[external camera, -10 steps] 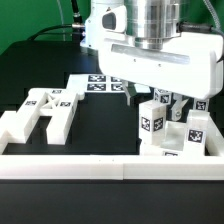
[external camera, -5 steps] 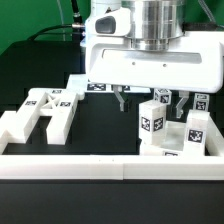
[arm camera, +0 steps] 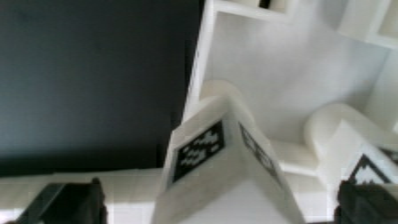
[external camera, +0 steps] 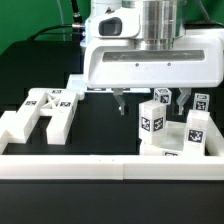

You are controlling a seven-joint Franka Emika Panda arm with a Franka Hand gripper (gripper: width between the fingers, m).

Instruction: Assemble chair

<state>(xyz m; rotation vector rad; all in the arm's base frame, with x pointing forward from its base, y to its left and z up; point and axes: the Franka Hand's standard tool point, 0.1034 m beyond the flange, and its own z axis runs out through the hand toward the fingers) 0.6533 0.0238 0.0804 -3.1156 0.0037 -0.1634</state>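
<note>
White chair pieces sit in two groups on a black desk. An upright chair piece stands at the exterior view's right with its long axis vertical and a square black-and-white tag facing the camera. In the wrist view this piece shows from above as a narrow wedge, its tag blurred. Close around it are further chair pieces, each with a tag, though how they meet one another is hard to make out. Well apart, at the exterior view's left, an H-shaped chair piece lies flat with tags facing up and its long bars running from the back toward the front rail. The tags are the only markings that can be made out, and their patterns are too small to read. The robot's hand hangs over the upright piece, fingers spread wide and gripping nothing. Its body hides most of the marker board behind.
</note>
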